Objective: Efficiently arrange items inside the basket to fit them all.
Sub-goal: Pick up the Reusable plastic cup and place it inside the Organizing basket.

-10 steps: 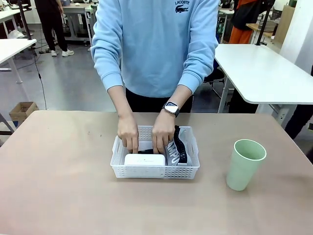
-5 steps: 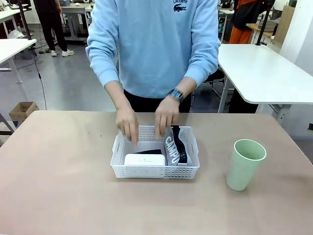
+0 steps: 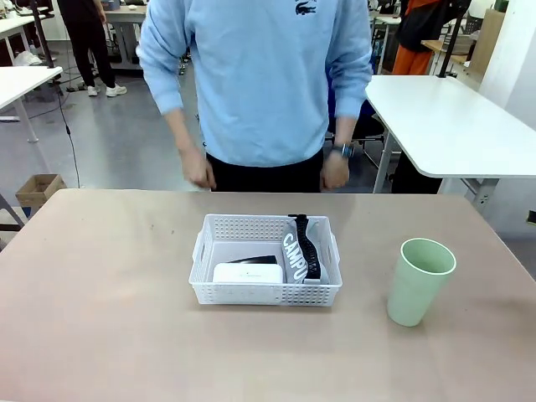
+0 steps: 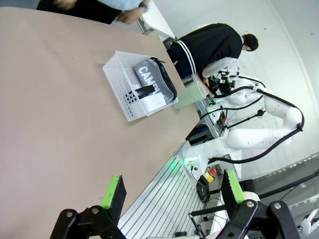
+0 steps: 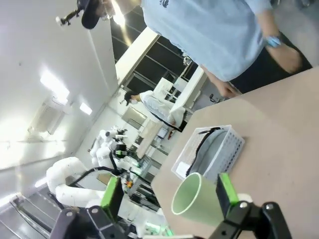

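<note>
The left gripper (image 4: 172, 186) and the right gripper (image 5: 168, 191) are both wide open and hold nothing. The basket (image 3: 265, 292) sits mid-table (image 3: 100, 318) and holds the pouch (image 3: 300, 251), white box (image 3: 248, 273) and stapler (image 3: 255, 260). The cup (image 3: 419, 283) stands outside it, toward the right edge. Only the basket's far-left part is free (rather tight, I think), so the cup could catch the rim and tip.

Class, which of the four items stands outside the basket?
The pale green cup, upright on the table beside the basket; pouch, white box and stapler lie inside.
</note>
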Action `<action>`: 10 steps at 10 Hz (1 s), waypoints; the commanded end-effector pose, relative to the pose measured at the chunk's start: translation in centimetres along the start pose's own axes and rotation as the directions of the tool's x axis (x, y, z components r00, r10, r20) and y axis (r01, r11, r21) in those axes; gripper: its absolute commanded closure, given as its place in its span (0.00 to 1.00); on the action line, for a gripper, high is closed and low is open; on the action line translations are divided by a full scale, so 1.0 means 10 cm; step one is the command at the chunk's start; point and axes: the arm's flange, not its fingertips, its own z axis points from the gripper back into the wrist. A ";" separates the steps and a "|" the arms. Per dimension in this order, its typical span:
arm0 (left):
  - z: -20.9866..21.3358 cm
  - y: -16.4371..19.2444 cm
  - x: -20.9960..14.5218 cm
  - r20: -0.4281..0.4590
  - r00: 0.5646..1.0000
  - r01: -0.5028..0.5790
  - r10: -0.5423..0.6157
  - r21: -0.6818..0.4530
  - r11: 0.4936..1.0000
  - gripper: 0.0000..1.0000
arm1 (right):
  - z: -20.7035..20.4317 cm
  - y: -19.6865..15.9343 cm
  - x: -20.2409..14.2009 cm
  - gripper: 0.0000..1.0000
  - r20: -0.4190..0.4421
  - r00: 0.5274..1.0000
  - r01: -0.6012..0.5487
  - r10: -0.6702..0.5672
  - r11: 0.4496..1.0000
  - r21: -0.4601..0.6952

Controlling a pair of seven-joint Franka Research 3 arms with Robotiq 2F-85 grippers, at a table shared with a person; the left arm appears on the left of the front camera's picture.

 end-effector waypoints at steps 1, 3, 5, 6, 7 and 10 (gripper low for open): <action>0.00 -0.03 0.00 0.011 1.000 0.002 -0.001 -0.015 1.000 0.00 | -0.15 0.00 0.03 0.00 -0.088 0.928 -0.360 0.362 0.932 0.038; 0.00 -0.03 0.00 0.011 1.000 0.002 -0.001 -0.015 1.000 0.00 | -0.31 0.08 -0.24 0.00 -0.122 0.628 -0.728 0.769 0.636 0.256; 0.00 -0.03 0.00 0.011 1.000 0.002 -0.001 -0.015 1.000 0.00 | -0.36 0.03 -0.51 0.00 -0.178 0.345 -0.813 0.922 0.388 0.435; 0.00 -0.03 0.00 0.011 1.000 0.002 -0.001 -0.015 1.000 0.00 | -0.38 0.02 -0.61 0.00 -0.183 0.301 -0.808 0.936 0.352 0.473; 0.00 -0.03 0.00 0.011 1.000 0.002 -0.001 -0.015 1.000 0.00 | -0.40 -0.01 -0.69 0.00 -0.252 0.206 -0.832 0.946 0.305 0.464; 0.00 -0.03 0.00 0.011 1.000 0.002 -0.001 -0.015 1.000 0.00 | -0.30 -0.07 -0.35 0.00 -0.311 0.291 -0.770 0.905 0.415 0.485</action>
